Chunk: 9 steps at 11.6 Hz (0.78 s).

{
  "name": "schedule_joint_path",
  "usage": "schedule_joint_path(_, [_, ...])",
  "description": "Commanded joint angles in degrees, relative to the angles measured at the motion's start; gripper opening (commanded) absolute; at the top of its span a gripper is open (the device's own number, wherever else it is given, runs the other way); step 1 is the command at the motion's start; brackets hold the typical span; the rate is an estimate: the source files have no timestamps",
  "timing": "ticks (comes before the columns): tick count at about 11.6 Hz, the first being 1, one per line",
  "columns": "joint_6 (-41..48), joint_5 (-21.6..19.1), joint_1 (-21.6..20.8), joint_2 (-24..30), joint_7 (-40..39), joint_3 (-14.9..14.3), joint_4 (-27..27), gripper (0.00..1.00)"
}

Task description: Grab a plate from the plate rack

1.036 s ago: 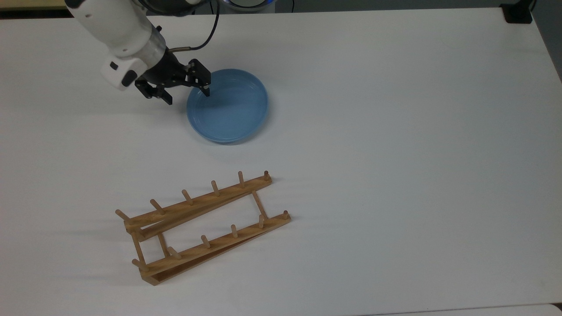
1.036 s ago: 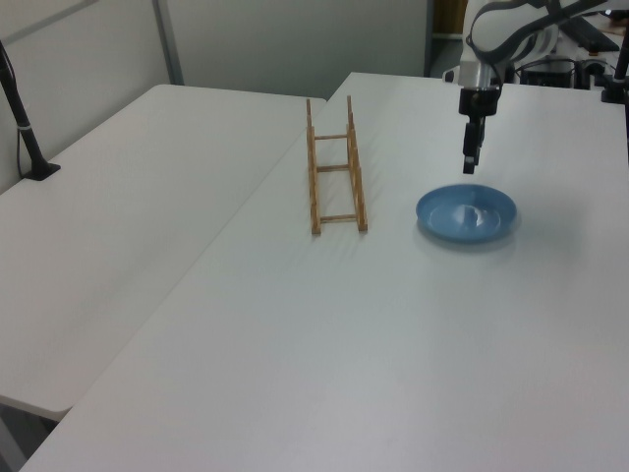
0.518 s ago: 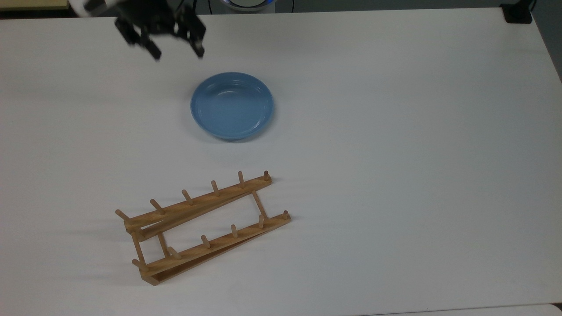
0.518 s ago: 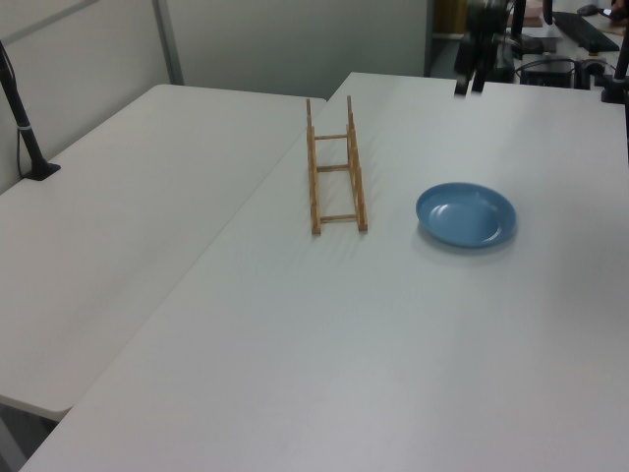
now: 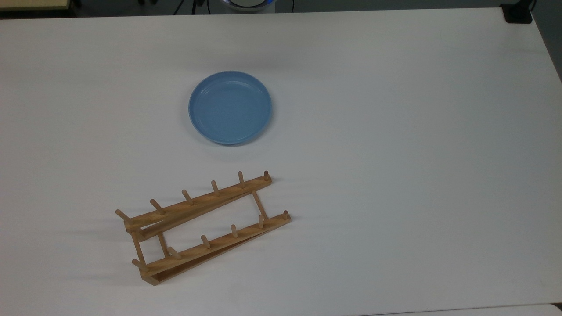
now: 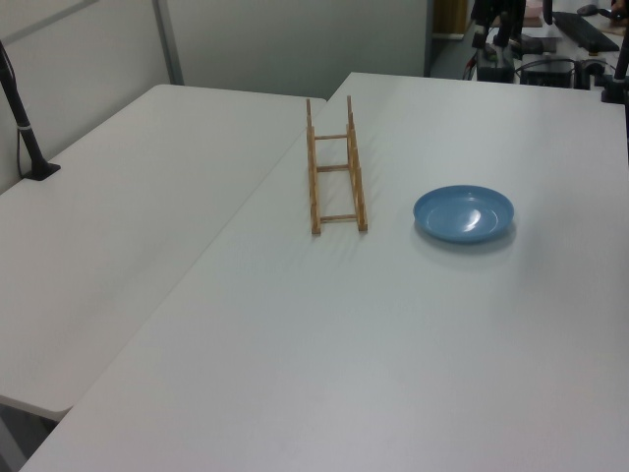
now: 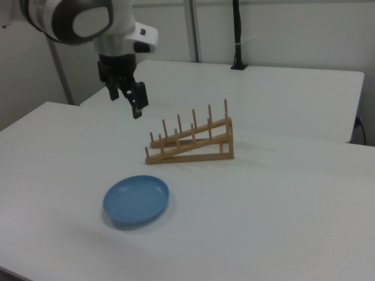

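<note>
The claw (image 7: 132, 99) has gone up and away! A second ago it hung right at the plate's (image 5: 230, 107) rim; half a second ago it was already climbing off toward the far edge; now the right view shows it high in the air, above and well clear of the plate, fingers spread apart and carrying nothing. The plate itself has barely stirred, perhaps settling a touch, and it lies flat on the table (image 5: 395, 131), right side up.

Take the plate rack (image 5: 199, 226) as the marker: the plate sits on bare table near it, apart from it, beyond the rack's upper rail in the top view, to the left view's right of it. No slot of the rack holds anything; its pegs stand free.

What does that mean? By my reading the plate is out of the rack and set down, the release is made, and the arm is pulling back, so the job looks as good as finished.

The table is plain white, smooth, matte. A second white table (image 6: 118, 226) adjoins it beyond the rack on the left view's left, with a dark post (image 6: 22, 118) clamped to it. Pale partition walls (image 6: 295, 44) close off the back, with dark equipment (image 6: 550, 39) crowding the far corner.
</note>
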State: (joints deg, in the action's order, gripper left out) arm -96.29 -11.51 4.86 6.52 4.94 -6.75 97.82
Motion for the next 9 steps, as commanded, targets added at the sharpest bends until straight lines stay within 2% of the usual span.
schedule_joint_path(1, [1.5, 7.6, -3.4, 0.2, 2.3, -0.9, -2.4, 1.0])
schedule_joint_path(3, [1.2, 12.4, -3.7, -0.5, -4.6, 0.5, -3.1, 1.0])
schedule_joint_path(4, [1.1, 12.5, -3.4, -1.2, -9.5, 0.6, -3.0, 1.0])
schedule_joint_path(9, [-0.8, 13.0, -3.2, -1.3, -10.1, 0.6, -2.7, 1.0])
